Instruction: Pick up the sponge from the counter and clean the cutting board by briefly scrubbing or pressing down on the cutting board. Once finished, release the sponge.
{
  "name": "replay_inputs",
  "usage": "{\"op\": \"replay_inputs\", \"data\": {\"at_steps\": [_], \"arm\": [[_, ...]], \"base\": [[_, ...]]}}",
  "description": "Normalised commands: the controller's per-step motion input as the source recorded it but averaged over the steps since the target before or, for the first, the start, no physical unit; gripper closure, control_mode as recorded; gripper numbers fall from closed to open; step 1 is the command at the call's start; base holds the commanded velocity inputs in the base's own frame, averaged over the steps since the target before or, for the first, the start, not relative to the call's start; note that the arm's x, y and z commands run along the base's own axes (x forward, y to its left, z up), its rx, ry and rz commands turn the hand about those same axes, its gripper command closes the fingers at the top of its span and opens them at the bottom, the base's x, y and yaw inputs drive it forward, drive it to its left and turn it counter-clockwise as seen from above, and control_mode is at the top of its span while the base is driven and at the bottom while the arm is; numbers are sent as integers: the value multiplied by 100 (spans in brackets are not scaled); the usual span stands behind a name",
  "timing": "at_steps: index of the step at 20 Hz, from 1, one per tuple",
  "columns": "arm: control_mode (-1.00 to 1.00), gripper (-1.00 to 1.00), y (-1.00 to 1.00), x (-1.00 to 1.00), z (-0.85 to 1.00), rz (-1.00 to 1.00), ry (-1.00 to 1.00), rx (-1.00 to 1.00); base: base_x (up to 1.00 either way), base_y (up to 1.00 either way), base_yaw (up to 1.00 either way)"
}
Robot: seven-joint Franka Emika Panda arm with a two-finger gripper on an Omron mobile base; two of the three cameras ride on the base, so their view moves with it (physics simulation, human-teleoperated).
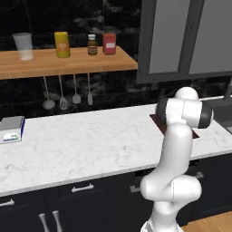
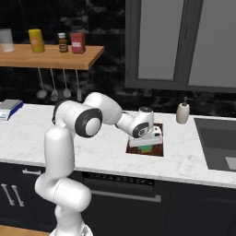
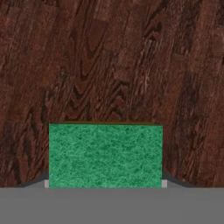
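Green scouring felt is what the hand view looks down on: the sponge [image 3: 105, 155] sits square between the two finger tips, whose pale ends press against its left and right sides, so the gripper [image 3: 105, 184] is closed partway onto the sponge and has it held. Behind the sponge, the dark reddish-brown grain of the cutting board [image 3: 109, 61] runs right across the view, which suggests the sponge is held low over the board, or on it; contact itself cannot be told. In the right base view the arm reaches over the cutting board [image 2: 156, 151], which lies flat on the white marble counter [image 2: 184, 161], and the sponge [image 2: 146, 148] shows as a green patch under the hand, inside the board's edges. The soap bottle [image 2: 183, 112] stands to the right of the board, well apart. Holding the sponge green side up and gripped by its sides keeps its broad bottom face free to press down on the wood.
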Motion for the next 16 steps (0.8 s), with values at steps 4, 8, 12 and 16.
{"op": "replay_inputs", "data": {"at_steps": [4,8,12,16], "arm": [[-100,100,-48,0,-21,0,0,12],[-100,100,-46,0,-22,0,0,11],[-100,100,-45,0,-21,0,-1,8],[-100,100,-38,0,-20,0,-3,2]], "base": [[0,0,0],[0,0,0],[0,0,0],[0,0,0]]}}
